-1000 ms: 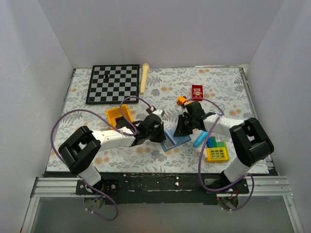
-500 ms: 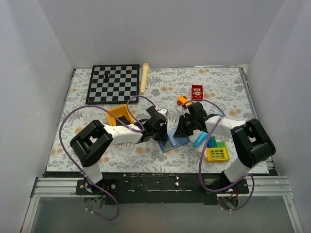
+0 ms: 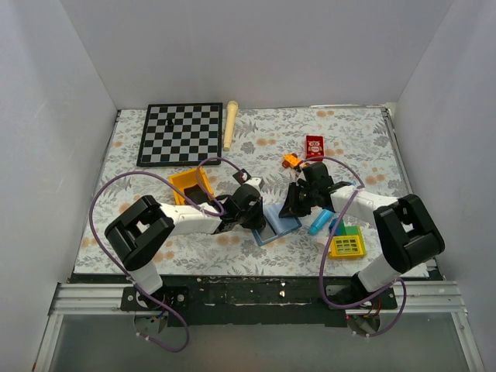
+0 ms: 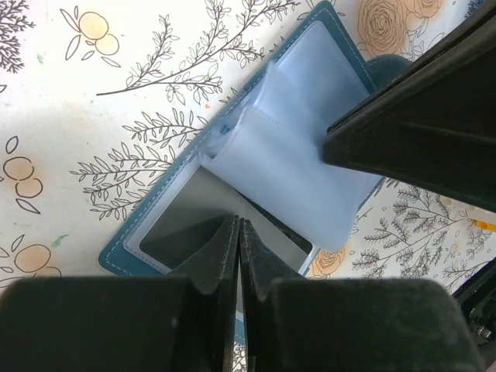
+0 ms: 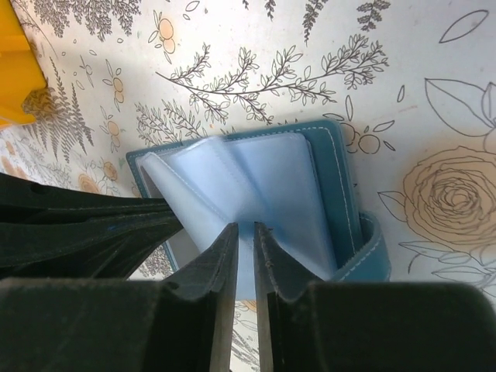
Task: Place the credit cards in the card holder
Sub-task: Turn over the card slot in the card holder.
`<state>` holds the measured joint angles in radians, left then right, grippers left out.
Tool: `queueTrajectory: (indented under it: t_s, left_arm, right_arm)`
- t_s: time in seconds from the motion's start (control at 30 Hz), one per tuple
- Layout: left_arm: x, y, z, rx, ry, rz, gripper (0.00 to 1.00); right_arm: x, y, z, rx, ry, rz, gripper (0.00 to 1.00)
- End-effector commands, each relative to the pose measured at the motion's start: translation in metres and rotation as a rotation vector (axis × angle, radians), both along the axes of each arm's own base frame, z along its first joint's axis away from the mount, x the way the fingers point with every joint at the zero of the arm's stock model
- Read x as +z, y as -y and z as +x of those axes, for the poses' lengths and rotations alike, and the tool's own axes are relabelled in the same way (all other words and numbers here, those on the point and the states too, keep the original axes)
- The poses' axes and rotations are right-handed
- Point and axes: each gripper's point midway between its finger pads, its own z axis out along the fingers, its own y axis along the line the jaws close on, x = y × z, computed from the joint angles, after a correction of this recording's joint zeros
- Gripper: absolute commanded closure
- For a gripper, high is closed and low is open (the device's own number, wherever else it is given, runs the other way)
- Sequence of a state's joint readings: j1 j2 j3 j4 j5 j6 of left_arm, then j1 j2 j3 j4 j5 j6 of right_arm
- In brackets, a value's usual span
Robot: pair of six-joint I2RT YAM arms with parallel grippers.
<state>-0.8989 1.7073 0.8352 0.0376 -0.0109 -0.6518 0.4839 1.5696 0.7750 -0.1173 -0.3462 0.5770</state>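
The slate-blue card holder (image 3: 277,225) lies open on the flowered table between my two arms. It also shows in the left wrist view (image 4: 319,31) and the right wrist view (image 5: 335,159). My right gripper (image 3: 285,209) (image 5: 246,226) is shut on its light blue inner sleeves (image 5: 256,178) and holds them lifted. My left gripper (image 3: 262,219) (image 4: 239,221) is shut, with its tips over a dark glossy card (image 4: 186,213) lying flat in the holder's lower pocket. I see nothing between the left fingers. A second card is not in view.
A yellow box (image 3: 191,184) stands left of the left gripper. A bright blue tube (image 3: 319,223) and a yellow and green toy (image 3: 346,245) lie right of the holder. A red box (image 3: 315,146), an orange piece (image 3: 291,160), a chessboard (image 3: 180,133) and a wooden stick (image 3: 231,124) lie farther back.
The left arm has shifted a little around the holder's left edge. The right gripper has stayed on the holder's right side. The holder has barely moved.
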Motion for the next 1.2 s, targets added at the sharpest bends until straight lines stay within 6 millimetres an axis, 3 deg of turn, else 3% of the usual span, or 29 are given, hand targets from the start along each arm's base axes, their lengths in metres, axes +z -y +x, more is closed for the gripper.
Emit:
queueTrajectory:
  t_s: [0.0,0.43,0.77,1.17]
  left_arm:
    - [-0.012,-0.013,-0.012,-0.005,-0.04,0.047,1.0]
    - [-0.019,-0.008,-0.01,-0.007,-0.057,0.054,1.0]
    - [-0.021,-0.002,-0.013,-0.027,-0.07,0.029,1.0]
    - [-0.02,-0.003,-0.013,-0.022,-0.065,0.027,1.0]
  right_arm:
    - [0.007,0.009,0.002,-0.021,0.03,-0.026,0.76]
    - [0.001,0.011,-0.001,-0.009,0.006,-0.042,0.73]
    - [0.024,0.028,0.006,-0.053,0.102,-0.109,0.71]
    - [0.02,0.015,0.003,-0.008,0.068,-0.053,0.75]
